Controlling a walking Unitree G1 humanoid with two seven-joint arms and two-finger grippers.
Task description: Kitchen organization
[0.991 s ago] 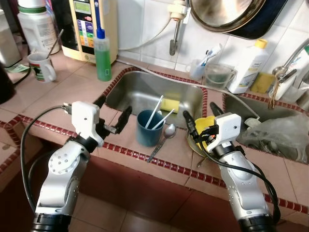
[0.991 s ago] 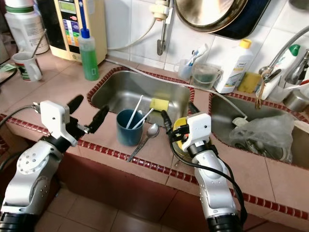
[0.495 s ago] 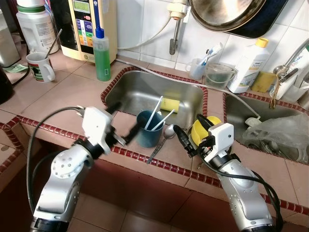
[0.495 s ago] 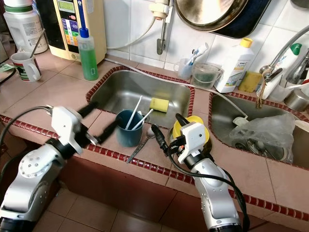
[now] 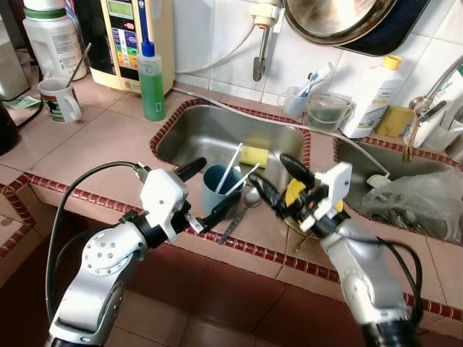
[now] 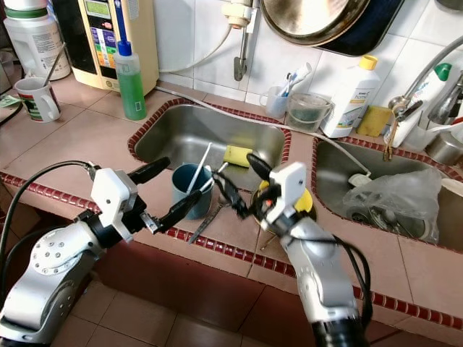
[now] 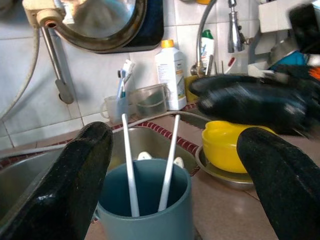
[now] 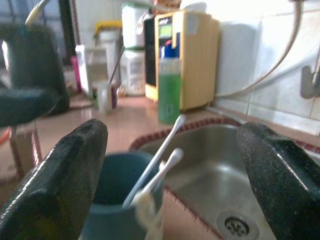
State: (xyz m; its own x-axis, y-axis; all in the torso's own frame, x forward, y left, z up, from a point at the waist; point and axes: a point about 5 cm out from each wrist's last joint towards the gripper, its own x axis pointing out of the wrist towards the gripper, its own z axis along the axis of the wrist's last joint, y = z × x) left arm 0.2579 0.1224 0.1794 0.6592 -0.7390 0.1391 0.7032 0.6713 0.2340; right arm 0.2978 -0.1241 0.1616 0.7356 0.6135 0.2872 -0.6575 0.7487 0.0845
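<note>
Nearest to me, at the front edge of the tiled table, both my hands flank the blue cup. My left hand has its 2 black fingers spread wide apart, 1 above the cup's rim on the sink side and 1 low along the cup's front, with the cup sitting in the gap between them and nothing gripped yet. My right hand comes in from the other side, its fingers also well apart and holding nothing, pointing toward the cup.

Standing upright in the cup are 2 white sticks, leaning against the rim. A metal spoon lies flat on the table just beside the cup, toward my right arm. Next along sits a yellow bowl resting on a metal plate.

Behind the cup lies the steel sink with a yellow sponge in its near right part. A second basin further right holds a crumpled plastic bag.

Farther back on the table stand a green soap bottle, a cream-coloured appliance, a white mug with a spoon in it, a clear tub and a white bottle with a yellow cap. On the tiled wall hangs a large metal pan.
</note>
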